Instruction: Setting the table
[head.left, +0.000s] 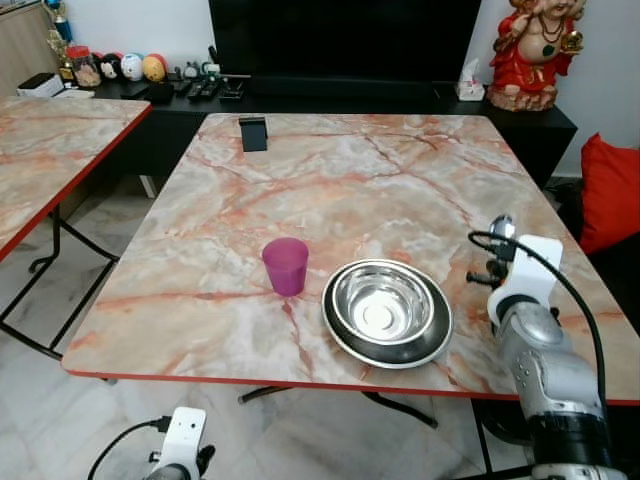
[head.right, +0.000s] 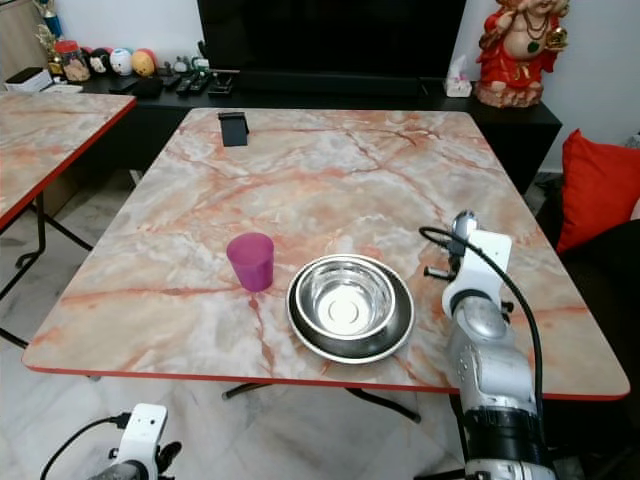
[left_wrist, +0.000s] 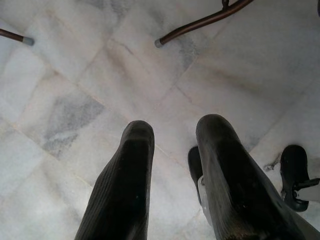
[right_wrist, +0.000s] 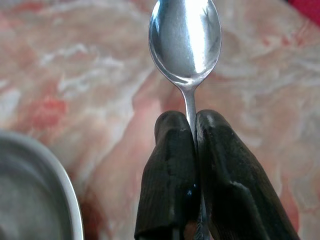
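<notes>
On the pink-veined marble desk (head.left: 400, 170), an empty round steel bowl (head.left: 387, 311) sits beside an empty purple plastic cup (head.left: 286, 265); right end effector (right_wrist: 192, 132) pinches a shiny steel spoon (right_wrist: 185, 40) just right of the bowl, while left end effector (left_wrist: 175, 145) hangs narrowly parted above the floor.

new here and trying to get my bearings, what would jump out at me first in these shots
Most striking is the shiny steel bowl near the front edge of the marble-patterned table, with a purple cup standing apart just to its left. To the bowl's right, the right gripper is shut on a spoon, held above the tabletop with its bowl end pointing out past the fingertips. The left gripper hangs open over the pale floor.
</notes>
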